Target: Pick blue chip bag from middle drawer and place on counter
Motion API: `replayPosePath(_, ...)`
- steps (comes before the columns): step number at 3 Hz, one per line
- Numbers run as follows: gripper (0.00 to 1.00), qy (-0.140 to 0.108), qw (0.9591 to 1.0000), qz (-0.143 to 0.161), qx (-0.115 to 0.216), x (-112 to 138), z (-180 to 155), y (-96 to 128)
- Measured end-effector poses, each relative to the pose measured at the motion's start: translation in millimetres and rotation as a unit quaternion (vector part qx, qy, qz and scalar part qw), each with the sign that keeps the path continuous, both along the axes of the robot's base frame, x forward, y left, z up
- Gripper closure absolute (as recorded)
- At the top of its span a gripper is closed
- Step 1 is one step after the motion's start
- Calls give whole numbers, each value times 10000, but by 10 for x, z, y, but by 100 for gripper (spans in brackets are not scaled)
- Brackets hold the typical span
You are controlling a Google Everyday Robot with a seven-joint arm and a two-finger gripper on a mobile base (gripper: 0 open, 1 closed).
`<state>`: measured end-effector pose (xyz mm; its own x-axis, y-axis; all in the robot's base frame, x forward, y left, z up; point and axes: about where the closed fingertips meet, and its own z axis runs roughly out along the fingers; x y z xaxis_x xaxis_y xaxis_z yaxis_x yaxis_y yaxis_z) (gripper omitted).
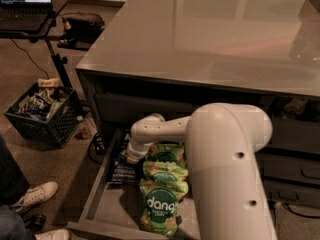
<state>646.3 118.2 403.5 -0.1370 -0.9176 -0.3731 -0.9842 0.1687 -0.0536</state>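
Note:
The middle drawer [98, 205] stands pulled open below the counter [200, 39]. The blue chip bag [121, 172], dark navy with white lettering, lies flat at the drawer's left side. My white arm reaches down into the drawer. My gripper [131, 159] is at the bag's upper right edge, low over it or touching it. The arm hides the drawer's right part.
Several green "dang" bags [161, 204] lie in a row right of the navy bag. A black crate [42, 115] of items sits on the carpet at left, by a laptop stand [55, 59]. A person's white shoe [36, 195] is at the lower left.

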Motion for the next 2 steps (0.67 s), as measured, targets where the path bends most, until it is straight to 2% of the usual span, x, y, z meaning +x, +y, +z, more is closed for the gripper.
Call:
replayPosePath(1,100,-92,9994,-193,263,-247,271,-52)
replayPosePath(2,100,-189,9987,-228,418,-393,472,-54)
